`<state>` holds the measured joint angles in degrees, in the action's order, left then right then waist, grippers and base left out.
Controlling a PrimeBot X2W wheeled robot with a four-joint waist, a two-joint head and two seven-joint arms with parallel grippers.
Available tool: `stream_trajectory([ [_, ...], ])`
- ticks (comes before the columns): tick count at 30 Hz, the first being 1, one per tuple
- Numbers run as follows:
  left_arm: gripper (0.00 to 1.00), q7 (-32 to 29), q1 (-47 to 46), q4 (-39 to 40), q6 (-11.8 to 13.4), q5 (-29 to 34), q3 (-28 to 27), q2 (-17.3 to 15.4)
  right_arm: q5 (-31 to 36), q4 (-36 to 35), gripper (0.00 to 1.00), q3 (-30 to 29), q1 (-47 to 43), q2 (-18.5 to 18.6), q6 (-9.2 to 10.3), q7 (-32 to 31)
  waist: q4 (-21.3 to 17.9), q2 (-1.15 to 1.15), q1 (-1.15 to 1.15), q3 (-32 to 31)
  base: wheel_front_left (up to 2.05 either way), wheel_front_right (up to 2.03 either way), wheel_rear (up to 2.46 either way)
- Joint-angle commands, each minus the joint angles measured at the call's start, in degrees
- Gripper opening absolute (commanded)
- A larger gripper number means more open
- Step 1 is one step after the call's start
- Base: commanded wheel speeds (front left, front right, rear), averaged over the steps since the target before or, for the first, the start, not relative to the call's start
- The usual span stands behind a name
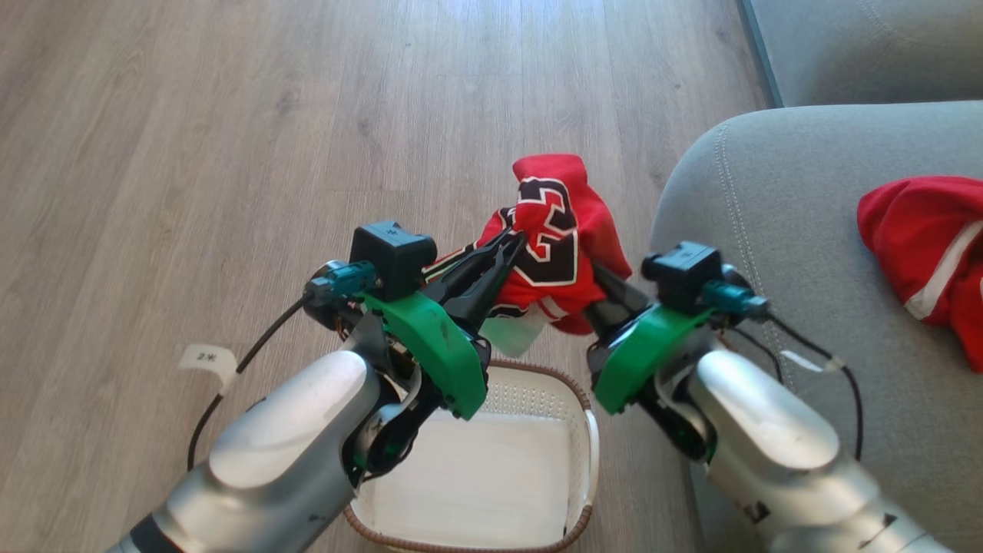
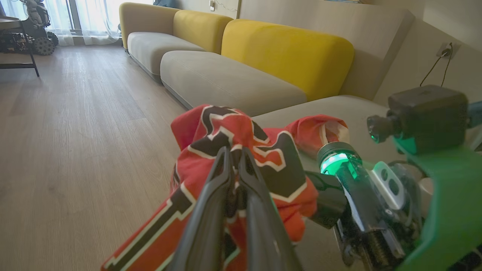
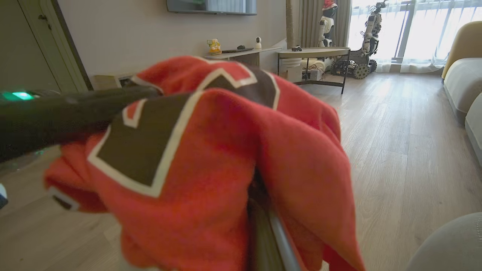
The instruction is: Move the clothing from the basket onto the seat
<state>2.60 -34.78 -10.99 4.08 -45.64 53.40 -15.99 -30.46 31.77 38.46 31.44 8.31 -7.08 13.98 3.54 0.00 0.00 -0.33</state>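
Left claw and right claw both pinched shut on jersey above basket; seat lies rightward, nearest right claw.

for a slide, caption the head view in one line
Left gripper and right gripper hold the red number 23 jersey clear of the basket, beside the seat.

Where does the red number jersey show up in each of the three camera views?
Head view: the jersey is bunched at centre, above the basket and left of the seat.
Left wrist view: jersey at lower centre, pinched in the left gripper.
Right wrist view: jersey is large, across centre and left.
Shared landmark: the wood floor behind it.
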Motion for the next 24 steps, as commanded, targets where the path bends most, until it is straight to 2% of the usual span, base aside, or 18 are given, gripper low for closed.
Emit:
stream_trajectory([
  [1, 0.0, 0.5, -2.7, 1.4, 0.3, -0.3, -2.3, -1.0, -0.7, -2.6, 0.0, -1.2, 2.1, -0.1, -0.41, 1.0, 0.0, 0.0, 0.0, -0.1, 0.0, 0.0, 0.0],
  [5, 0.0, 0.7, -2.3, 1.4, 0.5, -0.7, -2.5, -1.2, -0.4, -5.5, 0.0, -4.7, -0.1, 0.5, -0.41, 1.0, -0.4, 0.0, 0.0, -0.2, 0.0, 0.0, 0.0],
  [6, 0.07, 0.8, -2.3, 1.5, 0.6, -0.7, -2.6, -1.3, -0.1, -6.2, 0.0, -5.6, -0.7, 0.7, -0.41, 1.0, -0.5, 0.0, 0.0, -0.2, 0.0, 0.0, 0.0],
  [7, 0.24, 0.8, -2.2, 1.6, 0.6, -0.7, -2.6, -1.4, 0.1, -6.9, 0.0, -6.5, -1.4, 0.9, -0.41, 1.0, -0.7, 0.0, 0.0, -0.2, 0.0, 0.0, 0.0],
  [8, 0.47, 0.9, -2.1, 1.7, 0.7, -0.7, -2.6, -1.4, 0.3, -7.5, 0.0, -7.4, -2.0, 1.0, -0.41, 1.0, -0.9, 0.0, 0.0, -0.2, 0.0, 0.0, 0.0],
  [9, 0.83, 0.9, -2.1, 1.9, 0.8, -0.7, -2.6, -1.5, 0.5, -8.2, 0.0, -8.3, -2.6, 1.2, -0.41, 1.0, -1.1, 0.0, 0.0, -0.2, 0.0, 0.0, 0.0],
  [10, 1.0, 1.0, -2.0, 2.0, 0.8, -0.7, -2.6, -1.6, 0.7, -8.8, 0.0, -9.2, -3.2, 1.3, -0.41, 1.0, -1.4, 0.0, 0.0, -0.3, 0.0, 0.0, 0.0],
  [24, 1.0, 1.5, -1.1, 4.1, 1.3, -0.4, -2.2, -2.8, 2.6, -18.2, 0.0, -19.0, -9.1, 3.8, -0.41, 1.0, -7.8, 0.0, 0.0, 0.4, 0.0, 0.0, 0.0],
])
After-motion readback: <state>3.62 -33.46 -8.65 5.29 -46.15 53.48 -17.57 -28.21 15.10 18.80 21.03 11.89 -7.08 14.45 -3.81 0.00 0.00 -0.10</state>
